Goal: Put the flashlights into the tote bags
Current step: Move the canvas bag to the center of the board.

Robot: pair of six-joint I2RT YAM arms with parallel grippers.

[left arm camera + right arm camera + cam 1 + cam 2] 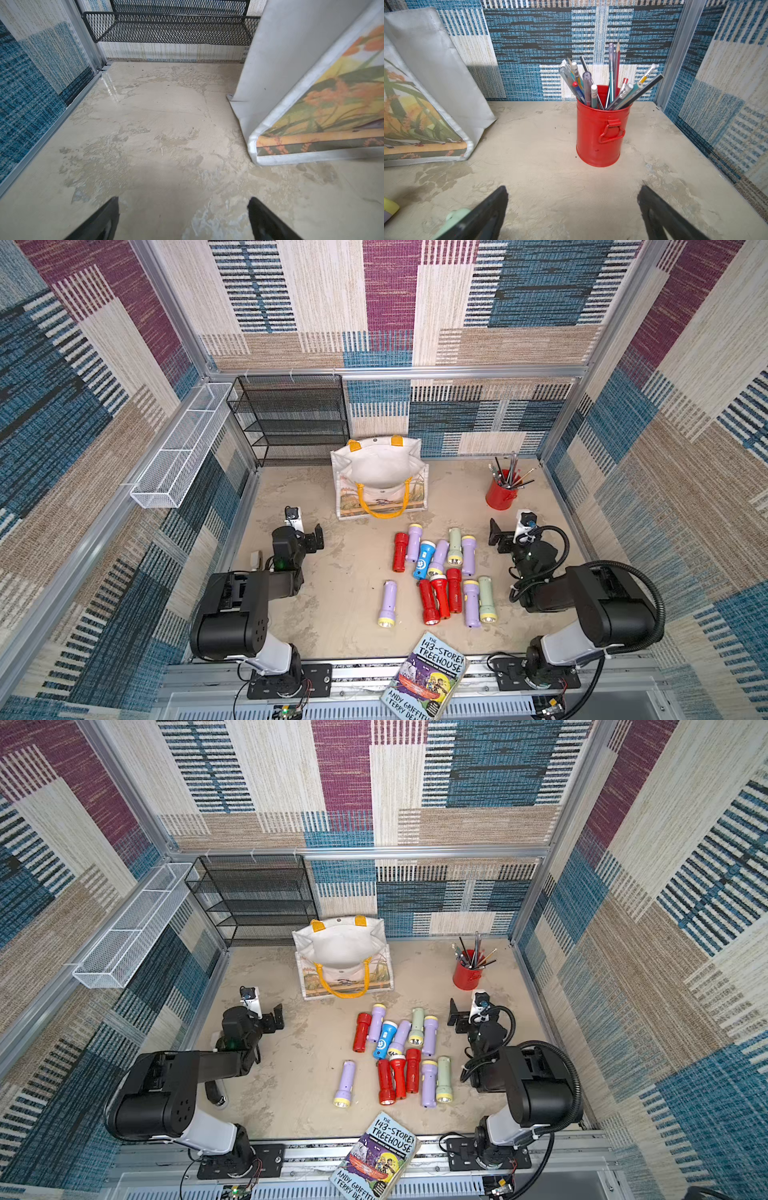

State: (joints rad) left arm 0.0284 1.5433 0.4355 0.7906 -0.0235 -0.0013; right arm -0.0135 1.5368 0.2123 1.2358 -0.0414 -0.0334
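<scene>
Several flashlights (440, 572), red, lilac, pale green and one blue (424, 559), lie in a loose cluster on the beige table, right of centre in both top views. One lilac flashlight (387, 603) lies apart to the left. The white tote bag (380, 477) with yellow handles stands open behind them. My left gripper (307, 529) hovers open and empty left of the bag, whose corner (291, 83) shows beyond the gripper (184, 200). My right gripper (509, 531) is open and empty right of the cluster; a pale green flashlight (454, 216) lies beside one finger (492, 207).
A black wire-mesh rack (291, 418) stands at the back left and a white mesh basket (178, 448) hangs on the left wall. A red cup of pencils (600, 133) stands in front of my right gripper. A book (428, 680) lies at the front edge.
</scene>
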